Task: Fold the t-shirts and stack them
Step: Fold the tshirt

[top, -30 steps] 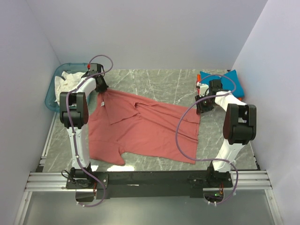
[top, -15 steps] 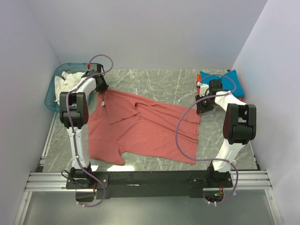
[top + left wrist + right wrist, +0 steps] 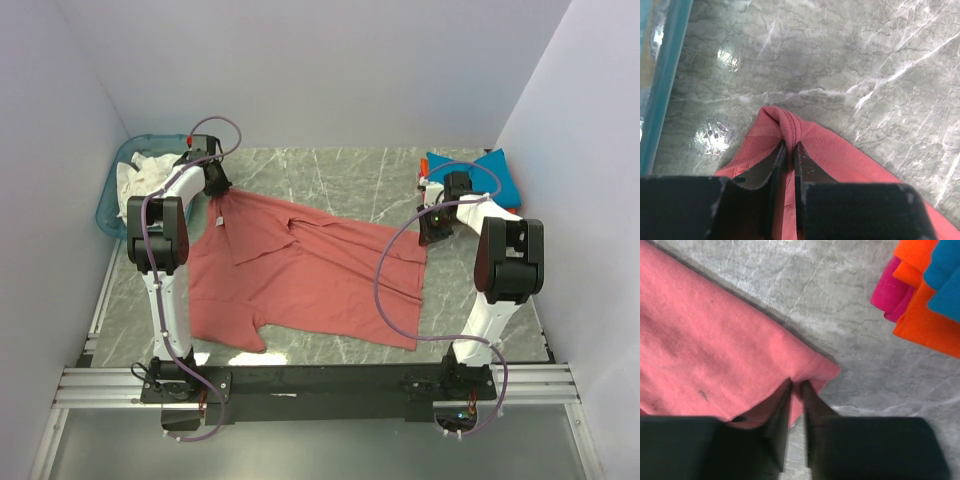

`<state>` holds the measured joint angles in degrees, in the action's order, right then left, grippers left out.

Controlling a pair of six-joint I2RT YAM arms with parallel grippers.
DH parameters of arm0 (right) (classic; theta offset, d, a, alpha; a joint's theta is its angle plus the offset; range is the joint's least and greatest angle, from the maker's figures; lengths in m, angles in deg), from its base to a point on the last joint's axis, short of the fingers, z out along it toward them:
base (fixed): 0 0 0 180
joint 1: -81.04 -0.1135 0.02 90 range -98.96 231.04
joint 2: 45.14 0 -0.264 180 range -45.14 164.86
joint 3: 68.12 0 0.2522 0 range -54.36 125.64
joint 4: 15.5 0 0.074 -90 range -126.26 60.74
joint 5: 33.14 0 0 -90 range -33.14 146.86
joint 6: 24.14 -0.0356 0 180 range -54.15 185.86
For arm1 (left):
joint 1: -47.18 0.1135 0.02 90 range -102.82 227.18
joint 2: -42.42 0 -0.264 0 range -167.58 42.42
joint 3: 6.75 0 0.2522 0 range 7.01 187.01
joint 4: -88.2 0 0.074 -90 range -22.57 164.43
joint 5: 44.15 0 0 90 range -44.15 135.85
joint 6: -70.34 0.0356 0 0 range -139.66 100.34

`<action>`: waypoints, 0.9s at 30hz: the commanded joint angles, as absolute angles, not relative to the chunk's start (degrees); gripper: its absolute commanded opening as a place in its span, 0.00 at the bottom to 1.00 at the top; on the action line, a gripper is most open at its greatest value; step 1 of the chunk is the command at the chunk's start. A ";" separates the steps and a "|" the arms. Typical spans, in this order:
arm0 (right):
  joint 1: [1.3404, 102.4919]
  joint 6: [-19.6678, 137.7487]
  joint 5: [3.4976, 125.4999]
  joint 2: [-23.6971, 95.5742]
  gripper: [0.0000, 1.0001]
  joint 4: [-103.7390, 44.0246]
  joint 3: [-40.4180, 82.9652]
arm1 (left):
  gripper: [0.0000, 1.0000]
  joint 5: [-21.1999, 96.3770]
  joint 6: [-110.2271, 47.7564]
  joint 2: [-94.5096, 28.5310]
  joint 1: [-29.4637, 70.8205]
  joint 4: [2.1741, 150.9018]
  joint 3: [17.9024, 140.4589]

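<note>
A large dusty-red t-shirt (image 3: 310,275) lies spread across the marble table. My left gripper (image 3: 215,192) sits at its far left corner, shut on a bunched fold of the red cloth (image 3: 840,155); the fold fills the narrow gap at the gripper's (image 3: 790,145) tips. My right gripper (image 3: 432,232) is at the shirt's far right corner. Its jaws (image 3: 796,384) stand close together with the hemmed corner of the shirt (image 3: 700,340) pinched between them. Folded teal-blue (image 3: 490,170) and orange (image 3: 925,315) t-shirts lie stacked at the back right.
A translucent teal basket (image 3: 108,205) holding white cloth (image 3: 130,175) stands at the back left, its wall (image 3: 665,75) close to my left gripper. A magenta folded cloth (image 3: 892,295) peeks from under the orange one. Walls enclose the table on three sides.
The right gripper's jaws have narrowed onto the shirt's corner and the right arm has shifted slightly. The left arm and the shirt have stayed put.
</note>
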<state>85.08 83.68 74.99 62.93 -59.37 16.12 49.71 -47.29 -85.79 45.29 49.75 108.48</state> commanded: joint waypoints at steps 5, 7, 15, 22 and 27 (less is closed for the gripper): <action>85.44 82.64 74.17 61.30 0.05 -56.51 17.71 | 0.14 48.93 -46.29 -83.27 45.51 51.49 108.52; 85.44 82.56 73.12 60.24 0.04 -55.55 17.53 | 0.15 49.10 -46.29 -83.27 45.51 51.32 108.61; 85.79 82.12 70.84 58.39 0.00 -53.08 17.53 | 0.14 49.28 -46.29 -83.88 45.51 50.88 109.93; 86.05 81.76 67.06 58.13 0.00 -48.08 15.43 | 0.15 50.33 -46.29 -85.02 45.51 50.44 111.51; 86.49 81.41 64.24 58.83 0.00 -46.49 15.69 | 0.14 50.95 -46.29 -86.60 45.51 49.74 113.71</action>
